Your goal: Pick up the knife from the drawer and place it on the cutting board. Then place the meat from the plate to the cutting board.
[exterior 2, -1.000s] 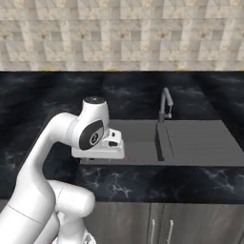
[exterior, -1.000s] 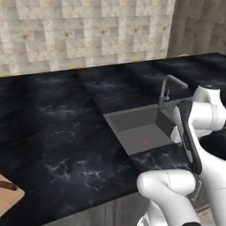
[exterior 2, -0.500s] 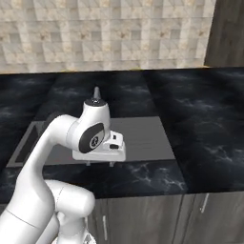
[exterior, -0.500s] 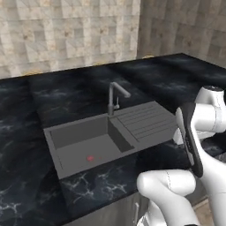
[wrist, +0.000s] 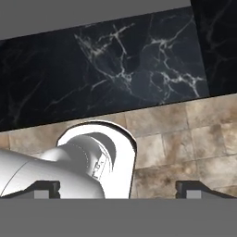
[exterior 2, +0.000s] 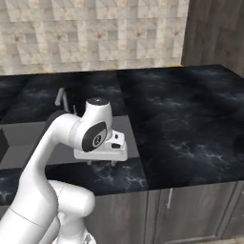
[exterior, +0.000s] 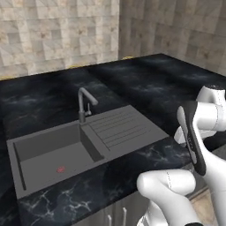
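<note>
My gripper (exterior 2: 101, 163) hangs over the counter's front edge beside the sink and points down, with its short fingers apart. In the hand view the gripper (wrist: 119, 190) is open, its two dark fingertips (wrist: 46, 187) stand far apart, and nothing lies between them. Below them I see tiled floor (wrist: 185, 139) and the edge of the black counter (wrist: 115, 69). The knife, the drawer, the cutting board, the meat and the plate are out of view.
A grey sink (exterior: 48, 154) with a faucet (exterior: 84, 103) and a ribbed drainboard (exterior: 119, 126) is set into the black marble counter (exterior 2: 181, 109). Grey wood-grain cabinet fronts (exterior 2: 190, 205) run below it. A dark wood panel (exterior 2: 214, 33) closes the right end.
The whole picture has shifted: the base has driven to the right along the counter, so the sink now sits further left. The arm keeps its pose and the gripper stays open.
</note>
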